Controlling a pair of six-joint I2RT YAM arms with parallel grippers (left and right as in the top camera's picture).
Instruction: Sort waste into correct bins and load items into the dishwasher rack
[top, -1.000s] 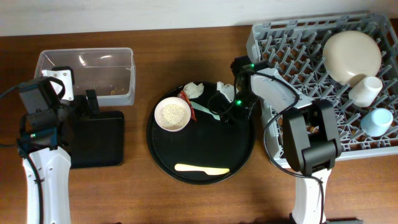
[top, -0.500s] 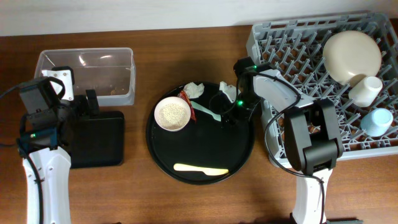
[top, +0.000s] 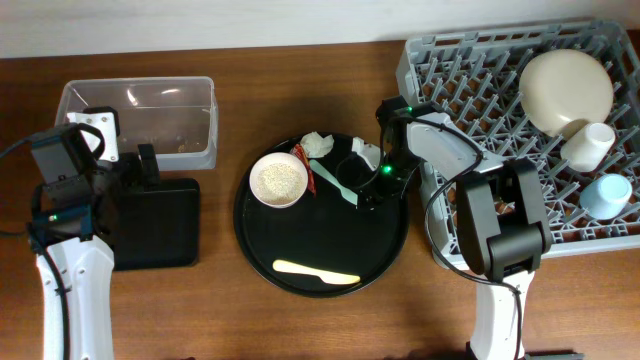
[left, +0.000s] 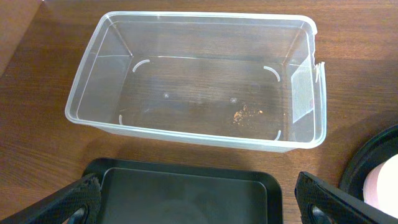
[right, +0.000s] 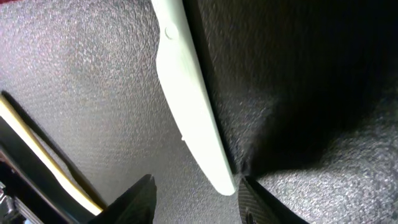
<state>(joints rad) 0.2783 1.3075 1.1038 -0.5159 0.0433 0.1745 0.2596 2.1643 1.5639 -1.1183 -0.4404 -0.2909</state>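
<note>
Right claw (right: 196, 202): spread, one finger (right: 142, 200) either side of the blade tip of the mint-green knife (right: 189, 106). It is low over the round black tray (top: 385, 250) and not yet pinching. You are lined up on the blade end, probably because the knife lies flat and that end gives the pads something to close across.

Left claw (left: 199, 208): spread wide and empty, parked over the far edge of the shallow black tray (left: 186, 193). The clear tub (left: 199, 81) is just beyond, so this arm looks staged for waste and out of the way.

The dishwasher rack (top: 470, 70) on the bench (top: 300, 80) already carries the cream plate (top: 565, 90), white cup (top: 590, 145) and light-blue cup (top: 605, 195). The pink-rimmed bowl (top: 280, 180) with grains, the paper wad (top: 318, 143) and the yellow knife (top: 315, 270) sit on the round tray.

Versus one second ago:
- The right claw has come toward the tray's centre, onto the blade end.
- The mint-green knife has swung steeper.
- The yellow knife has tilted and slid slightly left.
- The bowl has crept slightly up-frame.
- The left arm is unchanged.
</note>
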